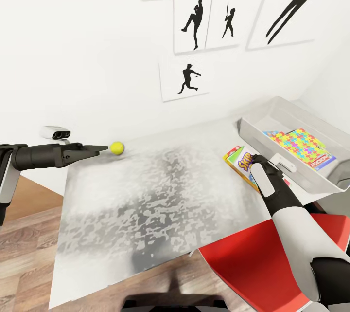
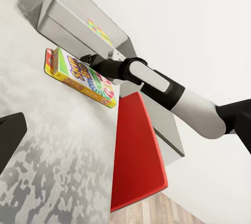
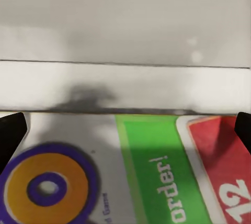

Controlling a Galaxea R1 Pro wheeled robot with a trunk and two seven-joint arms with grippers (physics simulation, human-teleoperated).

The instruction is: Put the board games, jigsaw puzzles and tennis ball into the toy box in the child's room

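The tennis ball (image 1: 117, 147) lies on the white table (image 1: 146, 205) near the wall. My left gripper (image 1: 104, 148) points across the table toward my right arm; one of its fingers (image 2: 10, 135) stands far out to the side, so it is open and empty. The Skip-Bo board game (image 1: 239, 160) (image 2: 78, 75) lies flat beside the toy box (image 1: 291, 119) (image 2: 78, 17). My right gripper (image 1: 257, 159) (image 3: 125, 130) hovers open just above the Skip-Bo board game (image 3: 146, 171), fingers spread wide. Inside the toy box lie a jigsaw puzzle (image 1: 300, 144) and another flat box (image 1: 323, 161).
A red chair (image 1: 253, 263) (image 2: 136, 156) stands under my right arm at the table's near right corner. A small white camera (image 1: 56, 132) sits on my left wrist. Black silhouette pictures (image 1: 192, 22) hang above.
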